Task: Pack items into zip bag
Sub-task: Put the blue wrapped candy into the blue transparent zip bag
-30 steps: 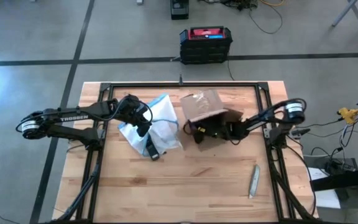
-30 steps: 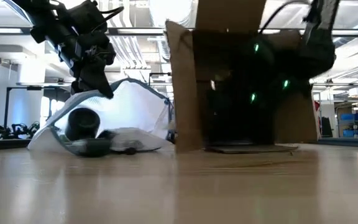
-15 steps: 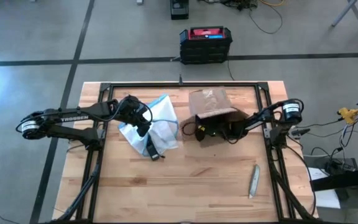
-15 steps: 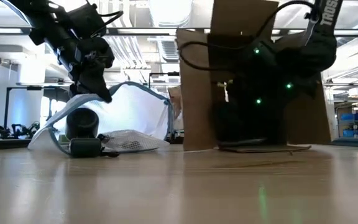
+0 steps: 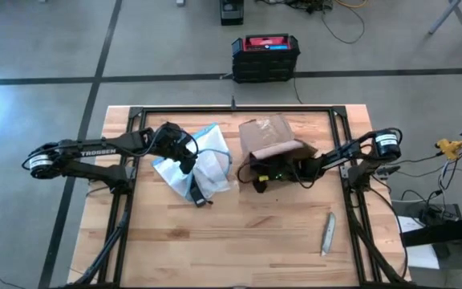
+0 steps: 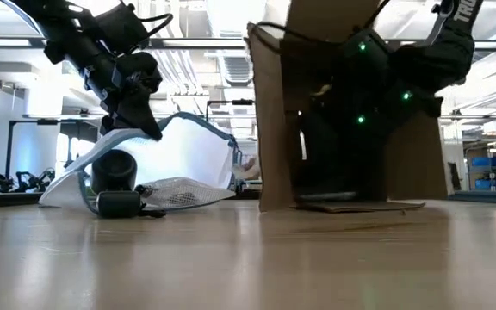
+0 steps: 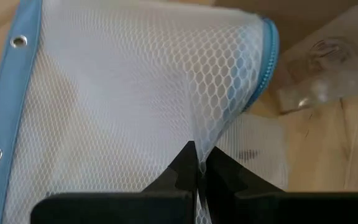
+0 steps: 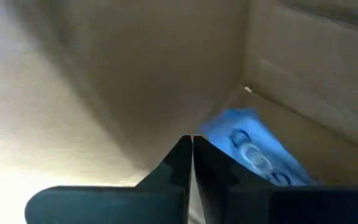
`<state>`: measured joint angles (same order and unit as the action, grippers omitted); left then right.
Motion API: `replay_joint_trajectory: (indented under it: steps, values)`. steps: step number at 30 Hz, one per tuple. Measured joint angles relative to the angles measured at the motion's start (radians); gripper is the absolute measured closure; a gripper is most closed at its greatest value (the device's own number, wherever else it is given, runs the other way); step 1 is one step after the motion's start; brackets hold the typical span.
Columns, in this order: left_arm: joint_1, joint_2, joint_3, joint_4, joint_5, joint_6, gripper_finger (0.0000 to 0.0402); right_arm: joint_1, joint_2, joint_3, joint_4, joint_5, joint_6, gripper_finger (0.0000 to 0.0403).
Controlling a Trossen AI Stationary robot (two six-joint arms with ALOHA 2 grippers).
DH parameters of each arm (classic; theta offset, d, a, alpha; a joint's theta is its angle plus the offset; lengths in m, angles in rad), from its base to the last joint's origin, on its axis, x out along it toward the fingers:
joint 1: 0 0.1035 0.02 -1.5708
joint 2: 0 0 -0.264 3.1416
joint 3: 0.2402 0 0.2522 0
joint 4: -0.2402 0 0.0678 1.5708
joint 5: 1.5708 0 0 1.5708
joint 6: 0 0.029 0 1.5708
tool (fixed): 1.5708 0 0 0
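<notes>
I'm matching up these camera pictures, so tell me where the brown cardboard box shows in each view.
High view: cardboard box right of centre, beside the mesh bag.
Low view: tall, right of centre.
Left wrist view: cannot tell.
Right wrist view: its inner walls fill the picture.
Shared landmark: the mesh bag's blue edge.

You have a brown cardboard box (image 5: pixel 269 138) standing tipped on its side, right gripper reaching inside it. A slim grey tool (image 5: pixel 328 233) lies on the wooden table (image 5: pixel 239 241), well apart from both grippers, nearer the right one.
</notes>
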<state>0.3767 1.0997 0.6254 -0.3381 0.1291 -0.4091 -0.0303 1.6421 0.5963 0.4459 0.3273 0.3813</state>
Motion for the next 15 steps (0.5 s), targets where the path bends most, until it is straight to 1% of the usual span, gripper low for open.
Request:
replay_joint_trajectory:
  steps: [3, 6, 12, 15]
  values:
    - [0.0, 0.01, 0.0, 0.006, 0.0, 0.0, 0.0401, -0.004, -0.003, 0.002, -0.02, -0.021, -0.088, 0.0378]
    - [0.0, 0.012, 0.0, 0.007, 0.0, 0.0, 0.0401, -0.014, -0.002, 0.001, -0.031, -0.006, -0.131, 0.0337]
    - [0.0, 0.012, 0.0, 0.009, 0.0, 0.0, 0.0401, -0.018, -0.002, -0.001, -0.033, 0.162, -0.181, 0.0244]
    - [0.0, 0.012, 0.0, 0.009, 0.0, 0.0, 0.0401, -0.028, -0.002, -0.004, -0.049, 0.188, -0.185, 0.0208]
